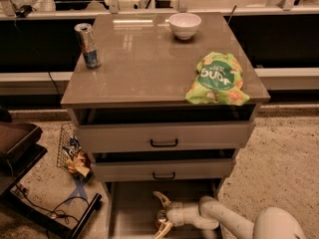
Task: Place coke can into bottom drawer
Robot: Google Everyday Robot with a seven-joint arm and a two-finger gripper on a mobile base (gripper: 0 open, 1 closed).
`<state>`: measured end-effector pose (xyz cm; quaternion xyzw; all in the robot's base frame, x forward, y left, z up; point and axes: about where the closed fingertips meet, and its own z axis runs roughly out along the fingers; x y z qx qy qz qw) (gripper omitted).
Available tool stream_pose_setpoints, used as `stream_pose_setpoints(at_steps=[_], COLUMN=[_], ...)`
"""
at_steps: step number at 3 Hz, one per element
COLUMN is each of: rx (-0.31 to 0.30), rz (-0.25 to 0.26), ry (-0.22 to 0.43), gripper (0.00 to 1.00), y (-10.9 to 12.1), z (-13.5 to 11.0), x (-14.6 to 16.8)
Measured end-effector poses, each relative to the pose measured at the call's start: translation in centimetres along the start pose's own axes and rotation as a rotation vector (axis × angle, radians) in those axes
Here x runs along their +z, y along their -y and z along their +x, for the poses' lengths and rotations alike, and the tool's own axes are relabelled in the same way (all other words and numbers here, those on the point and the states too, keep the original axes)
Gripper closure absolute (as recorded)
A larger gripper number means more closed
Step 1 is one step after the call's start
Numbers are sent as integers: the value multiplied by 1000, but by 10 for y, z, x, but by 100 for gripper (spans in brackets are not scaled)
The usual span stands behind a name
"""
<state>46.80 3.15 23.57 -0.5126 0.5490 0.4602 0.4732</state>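
The bottom drawer point(129, 210) is pulled out at the foot of the grey cabinet, a shallow tray with a flat grey floor. My gripper point(161, 213) reaches into it from the lower right on its white arm, low over the drawer floor. Its fingers point(160, 198) are spread open. The coke can point(160, 217) stands between them on the drawer floor; only its dim top shows and its red side is mostly hidden.
On the cabinet top stand a blue-and-silver can point(88, 45) at the left edge, a white bowl point(185, 25) at the back and a green snack bag point(218, 79) at the front right. The two upper drawers are slightly ajar. A snack rack point(72, 151) and cables lie on the floor to the left.
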Motion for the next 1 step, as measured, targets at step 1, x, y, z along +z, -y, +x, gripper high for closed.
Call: stream_pose_setpoints(at_steps=[1], rx=[0], rz=[0], ry=[0], gripper=[0], y=[0], z=[0], x=[0])
